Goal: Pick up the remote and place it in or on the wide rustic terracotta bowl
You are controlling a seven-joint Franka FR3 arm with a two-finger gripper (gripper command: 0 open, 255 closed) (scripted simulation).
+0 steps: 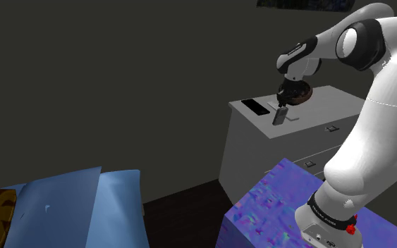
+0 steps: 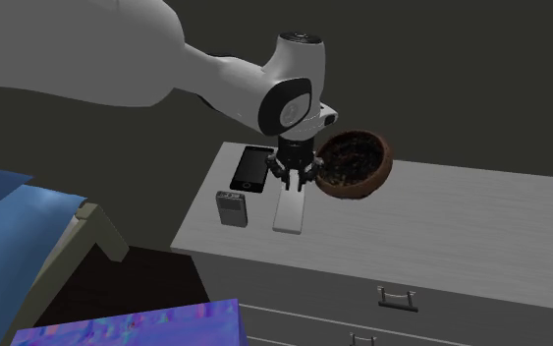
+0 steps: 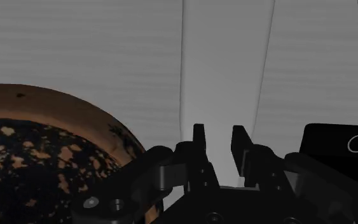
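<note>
The remote (image 2: 290,211) (image 3: 225,63) is a long plain white bar lying flat on the grey dresser top (image 2: 461,216). My black gripper (image 2: 294,180) (image 1: 286,98) (image 3: 219,143) stands straight down over the remote's end nearest the bowl. Its fingers are drawn close together with the remote's white face between them. The wide brown bowl (image 2: 355,164) (image 3: 37,146), dark and speckled inside, sits right beside the gripper, further back on the dresser. In the shoulder view the bowl (image 1: 301,96) is partly hidden behind the hand.
A black phone (image 2: 252,168) (image 3: 336,153) and a small grey device (image 2: 231,207) lie on the remote's other side from the bowl. The dresser has drawers with handles (image 2: 397,295). Blue pillows (image 1: 84,204) lie low at the shoulder view's left; the blue-patterned stand (image 1: 274,204) holds the arm.
</note>
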